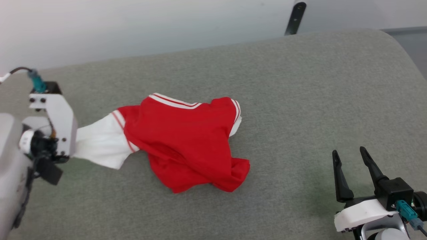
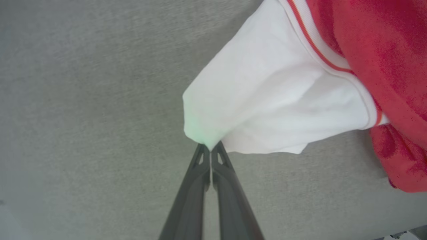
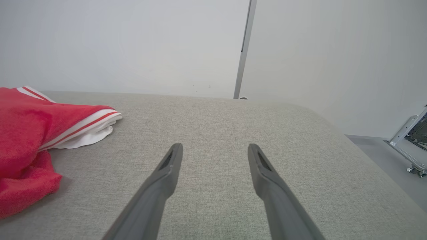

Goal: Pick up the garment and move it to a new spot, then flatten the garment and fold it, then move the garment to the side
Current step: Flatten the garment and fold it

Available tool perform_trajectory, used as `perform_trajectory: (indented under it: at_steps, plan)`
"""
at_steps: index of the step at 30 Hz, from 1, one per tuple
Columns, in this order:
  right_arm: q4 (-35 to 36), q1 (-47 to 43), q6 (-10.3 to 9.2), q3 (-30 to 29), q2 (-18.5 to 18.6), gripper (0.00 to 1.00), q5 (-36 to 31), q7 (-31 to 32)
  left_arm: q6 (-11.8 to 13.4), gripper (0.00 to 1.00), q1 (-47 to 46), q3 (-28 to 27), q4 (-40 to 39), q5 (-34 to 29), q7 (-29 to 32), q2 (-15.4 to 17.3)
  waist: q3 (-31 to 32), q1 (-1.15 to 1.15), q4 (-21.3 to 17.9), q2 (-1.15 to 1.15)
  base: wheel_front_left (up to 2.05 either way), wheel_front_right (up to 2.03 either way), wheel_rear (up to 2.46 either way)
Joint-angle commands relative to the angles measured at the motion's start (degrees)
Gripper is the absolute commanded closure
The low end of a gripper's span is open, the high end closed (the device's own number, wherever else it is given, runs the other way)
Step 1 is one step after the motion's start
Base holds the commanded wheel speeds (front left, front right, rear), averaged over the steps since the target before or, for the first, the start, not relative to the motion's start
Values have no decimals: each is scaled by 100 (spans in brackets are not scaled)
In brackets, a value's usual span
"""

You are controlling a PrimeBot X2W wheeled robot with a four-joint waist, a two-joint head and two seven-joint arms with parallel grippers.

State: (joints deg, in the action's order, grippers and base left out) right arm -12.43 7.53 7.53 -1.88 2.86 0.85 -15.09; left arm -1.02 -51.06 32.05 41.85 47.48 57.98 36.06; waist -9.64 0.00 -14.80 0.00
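The garment [image 1: 186, 143] is a bright red T-shirt with white sleeves and striped trim, lying crumpled in the middle of the grey padded surface [image 1: 300, 83]. One white sleeve [image 2: 277, 100] is stretched out toward my left side. My left gripper [image 2: 210, 149] is shut on the tip of that sleeve, and its pale wrist housing [image 1: 55, 116] hides the fingers in the head view. My right gripper [image 1: 350, 155] stands open at the lower right, well clear of the shirt, with nothing between its fingers [image 3: 170, 166]. The garment's [image 3: 23, 133] red body and folded far sleeve lie left of it.
A dark upright pole [image 1: 295, 18] stands behind the surface against a pale wall. The surface's rounded right edge [image 1: 407, 56] drops to the floor, where a metal frame [image 3: 407, 140] stands. Bare grey fabric stretches to the right of and behind the shirt.
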Motion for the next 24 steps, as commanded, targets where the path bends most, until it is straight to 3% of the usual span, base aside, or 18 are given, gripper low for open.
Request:
perform_trajectory:
  at_steps: [1, 14, 24]
  plan:
    - [-11, -33, -8, -17, 3, 0, -28, -11, 49, 100, 106, 8, 12, -27, 30, 70, 74, 0, 122, 0, 0, 0, 0]
    - [-23, 21, -8, 2, 3, 0, -112, -11, 391, 100, 860, -70, 109, -24, -169, 656, -8, 0, 371, 0, 0, 0, 0]
    - [-108, 115, -8, 26, 3, 0, -127, -11, 502, 100, 1073, -179, 288, 151, -483, 443, -125, 0, 369, 0, 0, 0, 0]
